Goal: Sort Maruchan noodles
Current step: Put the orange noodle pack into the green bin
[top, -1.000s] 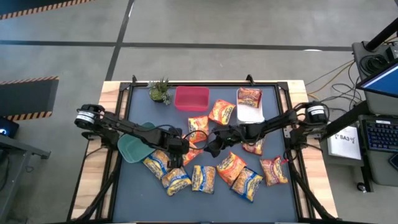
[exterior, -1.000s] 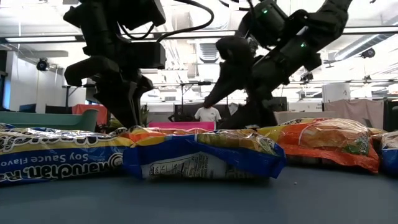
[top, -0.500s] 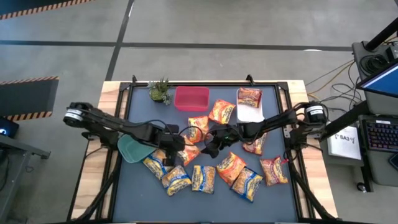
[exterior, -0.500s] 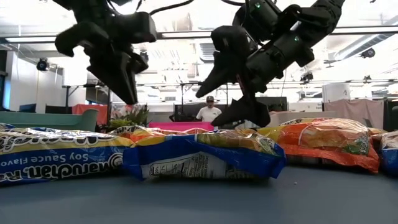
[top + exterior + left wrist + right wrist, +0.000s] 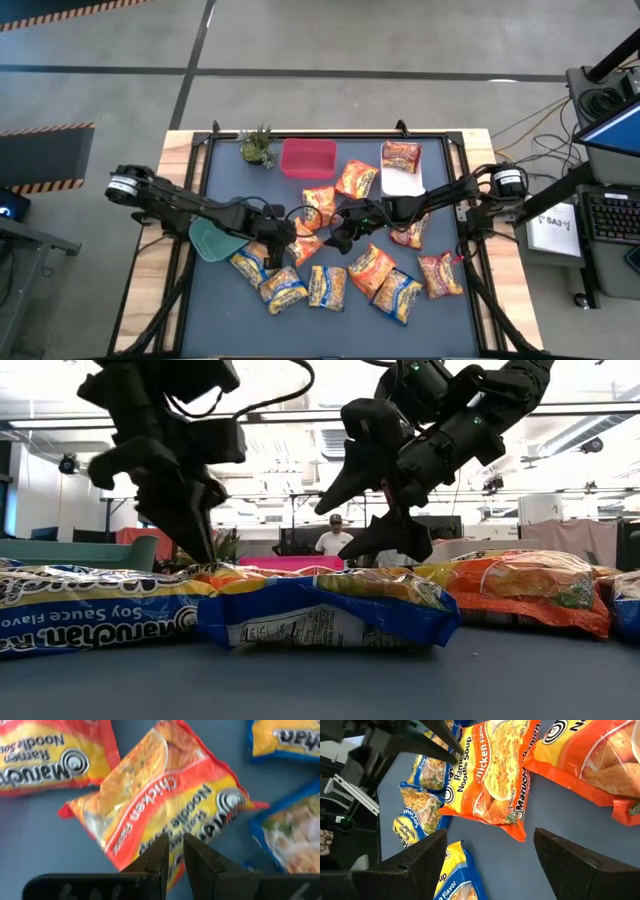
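Note:
Maruchan noodles packets lie scattered on the dark table (image 5: pixel 225 300). An orange Chicken packet (image 5: pixel 165 805) (image 5: pixel 306 246) (image 5: pixel 490 780) lies flat at mid-table. My left gripper (image 5: pixel 172 851) (image 5: pixel 273 252) (image 5: pixel 204 552) is shut, pointing steeply down at that packet's edge nearest the left arm. My right gripper (image 5: pixel 490 857) (image 5: pixel 338 238) (image 5: pixel 362 525) hangs open above the table just right of the same packet, with nothing between its fingers. Two more orange packets (image 5: pixel 320 205) (image 5: pixel 357 180) lie farther back. My left gripper comes at the orange Chicken packet from above, its shut fingertips (image 5: pixel 459 754) at the packet's edge (image 5: pixel 465 762) that faces the left arm. The packet lies flat on the table. Whether the tips touch it, I cannot tell.
A teal bin (image 5: pixel 215 236) sits under the left arm. At the back stand a pink bin (image 5: pixel 308 158), a white tray (image 5: pixel 402 183) with a red packet (image 5: pixel 401 155) and a small plant (image 5: pixel 257 147). Yellow-and-blue packets (image 5: pixel 285 290) (image 5: pixel 398 296) line the near side. A person (image 5: pixel 335 540) stands beyond the table.
My left gripper, shut throughout, rose off the packets and tipped, then came back down at the orange Chicken packet's edge. The packets have kept their places.

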`<action>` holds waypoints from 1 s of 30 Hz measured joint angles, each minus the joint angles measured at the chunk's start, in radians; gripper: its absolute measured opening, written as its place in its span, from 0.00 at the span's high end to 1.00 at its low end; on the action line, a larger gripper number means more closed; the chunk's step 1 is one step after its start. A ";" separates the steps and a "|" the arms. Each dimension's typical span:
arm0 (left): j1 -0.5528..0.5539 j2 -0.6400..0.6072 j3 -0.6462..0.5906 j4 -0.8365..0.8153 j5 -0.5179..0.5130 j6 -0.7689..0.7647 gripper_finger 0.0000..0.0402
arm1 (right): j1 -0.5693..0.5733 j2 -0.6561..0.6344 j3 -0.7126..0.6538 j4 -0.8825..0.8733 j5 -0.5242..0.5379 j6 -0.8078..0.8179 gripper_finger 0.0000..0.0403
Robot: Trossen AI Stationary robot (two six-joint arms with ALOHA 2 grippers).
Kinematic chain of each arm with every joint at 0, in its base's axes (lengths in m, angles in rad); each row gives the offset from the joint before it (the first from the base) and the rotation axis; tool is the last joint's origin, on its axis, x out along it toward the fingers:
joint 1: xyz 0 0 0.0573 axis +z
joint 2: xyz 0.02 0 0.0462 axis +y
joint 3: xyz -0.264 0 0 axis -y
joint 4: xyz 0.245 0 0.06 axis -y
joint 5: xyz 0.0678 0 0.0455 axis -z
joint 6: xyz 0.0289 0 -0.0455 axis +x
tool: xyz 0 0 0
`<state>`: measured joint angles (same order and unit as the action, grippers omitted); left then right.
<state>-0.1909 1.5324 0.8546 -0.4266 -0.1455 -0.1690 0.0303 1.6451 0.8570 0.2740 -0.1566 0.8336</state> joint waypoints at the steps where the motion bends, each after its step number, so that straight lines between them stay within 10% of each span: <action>1: 0.000 0.015 0.000 0.025 -0.001 0.004 0.90 | 0.000 0.000 0.000 -0.001 0.000 0.000 0.29; 30: 0.000 0.052 0.011 0.160 -0.002 0.147 0.90 | 0.000 -0.001 0.000 -0.035 -0.009 0.117 0.30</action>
<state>-0.1909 1.5840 0.8653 -0.2669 -0.1471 -0.0221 0.0307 1.6444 0.8566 0.2389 -0.1652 0.9505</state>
